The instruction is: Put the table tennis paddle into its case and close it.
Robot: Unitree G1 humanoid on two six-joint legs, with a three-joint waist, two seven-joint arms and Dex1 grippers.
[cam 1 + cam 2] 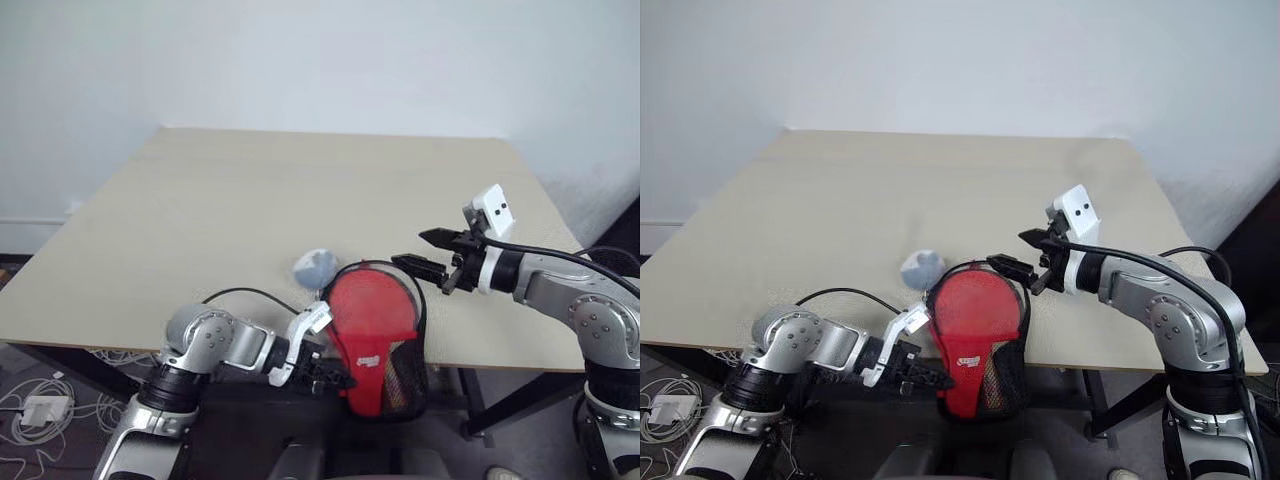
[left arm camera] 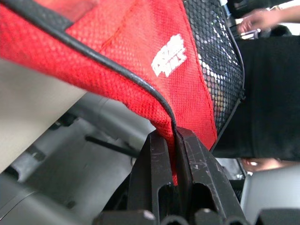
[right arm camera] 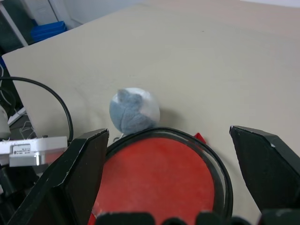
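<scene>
I've got the left end effector (image 1: 325, 375) clamped shut on the lower edge of the case (image 1: 375, 340), pinching the red fabric and black piping right at the narrow handle end, as the left wrist view shows. The case hangs off the near edge of the bench (image 1: 250, 200), round end up, mesh side facing right. My right end effector (image 1: 428, 252) is spread wide, holding nothing, hovering just beside the case's upper rim.

The red disc showing inside the black rim in the right wrist view reads to me as the table tennis paddle (image 3: 157, 180) seated in the case, though I can't see its handle (so I can't swear it's fully in). A small grey-and-white fuzzy ball (image 1: 314, 266) sits on the bench just behind the rim.

The step in hand, I judge, is closing up. To do it well I want the left grip steady as an anchor, the case kept taut, and the right fingers brought onto the zip pull rather than onto loose fabric. I can't spot the pull yet.
</scene>
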